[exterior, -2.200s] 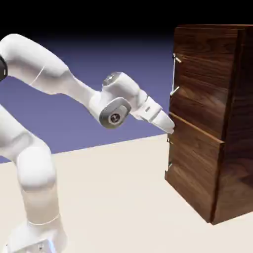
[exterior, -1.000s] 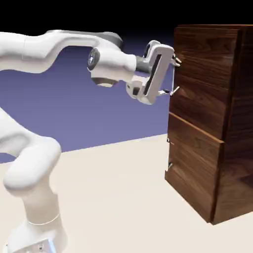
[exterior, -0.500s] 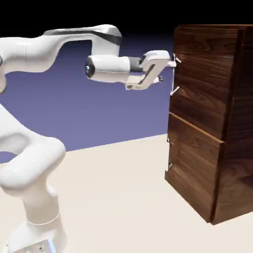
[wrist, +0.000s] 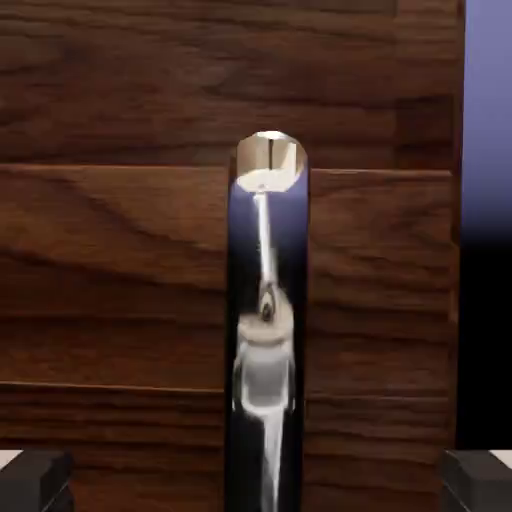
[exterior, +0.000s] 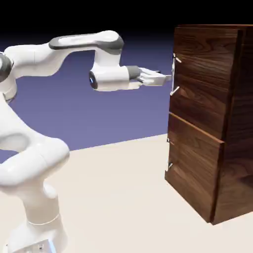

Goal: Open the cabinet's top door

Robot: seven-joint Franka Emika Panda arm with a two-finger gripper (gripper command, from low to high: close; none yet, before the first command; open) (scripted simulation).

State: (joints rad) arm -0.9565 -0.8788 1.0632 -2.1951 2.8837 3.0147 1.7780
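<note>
At the right of the exterior view stands the cabinet [exterior: 212, 118], its top door [exterior: 197, 74] shut, with the handle [exterior: 174, 74] on the door's left edge. I have the gripper [exterior: 165, 77] level, tips just beside the bar. On the hand view the handle [wrist: 267, 330] runs up the middle of the frame, its long axis vertical there, dead ahead between the fingers [wrist: 35, 478], which stand wide apart and hold nothing. I judge a short push forward would put the bar between them.

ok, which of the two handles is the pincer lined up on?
The top door's long bar handle; the pincer is level with it, well above the lower panel's small handle.
</note>
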